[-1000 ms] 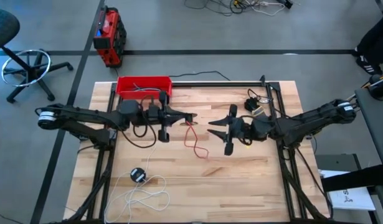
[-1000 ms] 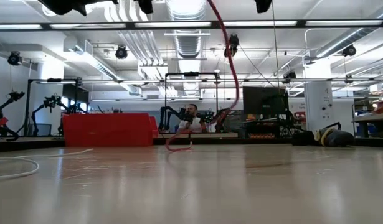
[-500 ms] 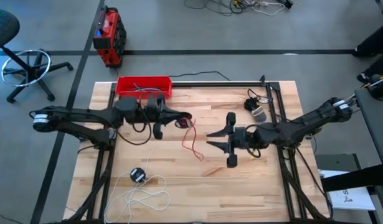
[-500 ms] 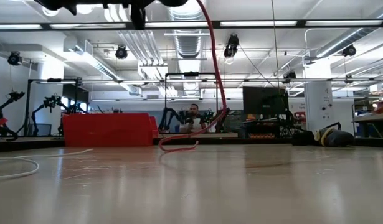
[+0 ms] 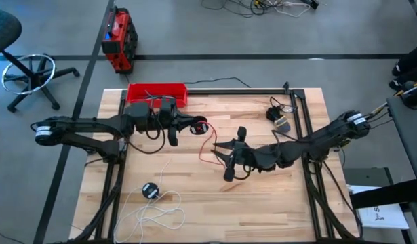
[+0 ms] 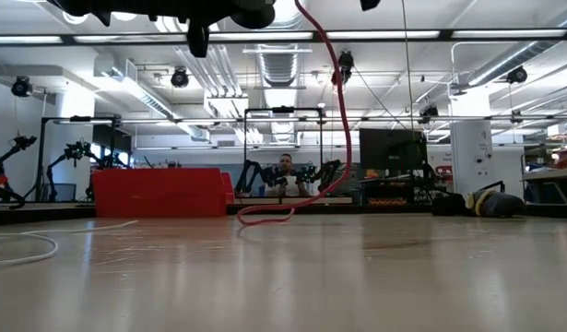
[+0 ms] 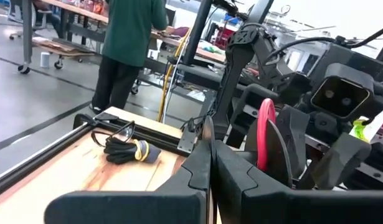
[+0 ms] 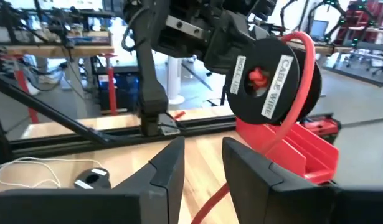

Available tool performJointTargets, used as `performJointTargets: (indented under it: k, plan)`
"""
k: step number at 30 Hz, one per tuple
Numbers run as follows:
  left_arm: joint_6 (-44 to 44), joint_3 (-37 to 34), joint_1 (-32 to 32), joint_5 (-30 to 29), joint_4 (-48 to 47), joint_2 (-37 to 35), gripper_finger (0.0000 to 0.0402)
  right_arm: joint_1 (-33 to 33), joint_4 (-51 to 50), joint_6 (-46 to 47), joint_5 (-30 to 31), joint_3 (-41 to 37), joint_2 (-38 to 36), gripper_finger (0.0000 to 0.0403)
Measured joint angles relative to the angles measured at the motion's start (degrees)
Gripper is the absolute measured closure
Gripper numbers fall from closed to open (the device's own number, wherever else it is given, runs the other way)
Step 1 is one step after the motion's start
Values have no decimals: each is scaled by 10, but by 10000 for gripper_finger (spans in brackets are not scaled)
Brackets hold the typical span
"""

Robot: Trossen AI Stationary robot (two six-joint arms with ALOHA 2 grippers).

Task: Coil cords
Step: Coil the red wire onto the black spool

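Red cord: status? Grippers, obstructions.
Left gripper shut on thin red cord, black disc end aloft. Right gripper jaws open beside hanging slack. Thin white cord loose on wooden table. Nothing blocking.

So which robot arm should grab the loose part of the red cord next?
Probably the right. The left gripper already holds the red cord's black disc up off the table. The right gripper is open and hovers right by the slack trailing on the wood.

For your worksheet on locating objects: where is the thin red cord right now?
In the high view, the thin red cord hangs mid-table from the round black spool at the left pincer, trailing on the wooden table beside the right pincer.
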Motion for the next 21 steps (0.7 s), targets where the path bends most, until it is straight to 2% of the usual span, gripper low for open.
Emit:
performJointTargets:
  k: [2,6,9,21]
  plan:
    - [-3,0,0,0,2,0,401,0,-15,5,8,7,4,289]
    - [-11,0,0,0,9,-3,401,0,-70,33,79,15,7,281]
    - [-9,0,0,0,18,-5,401,0,-110,71,102,16,7,277]
    - [-8,0,0,0,104,6,401,-2,-131,79,103,16,5,295]
